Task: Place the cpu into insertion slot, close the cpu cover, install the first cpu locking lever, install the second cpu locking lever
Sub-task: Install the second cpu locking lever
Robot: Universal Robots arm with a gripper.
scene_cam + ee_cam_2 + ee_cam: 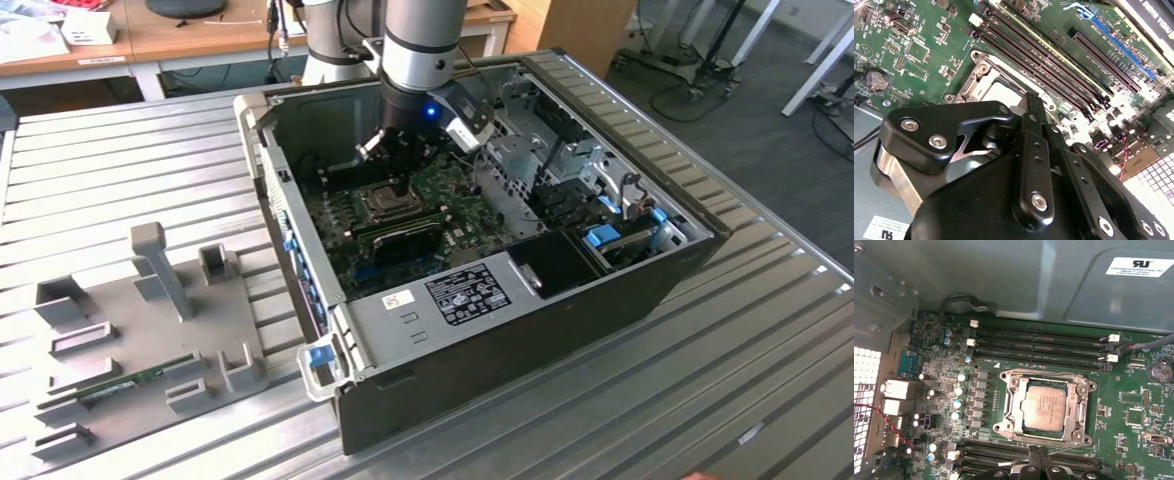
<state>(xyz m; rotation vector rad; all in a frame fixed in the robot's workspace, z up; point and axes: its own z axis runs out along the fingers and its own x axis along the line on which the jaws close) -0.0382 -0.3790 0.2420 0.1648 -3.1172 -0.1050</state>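
Inside computer case [641,290], cpu [1047,407] sits in insertion slot [1016,425].

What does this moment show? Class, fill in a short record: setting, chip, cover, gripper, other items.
Setting: open computer case lying on a slatted metal table
Chip: cpu sits in the insertion slot on the green motherboard
Cover: cpu cover appears down around the chip, its centre left bare
Gripper: gripper hangs inside the case, just above the socket
Other items: grey fixture plate beside the case
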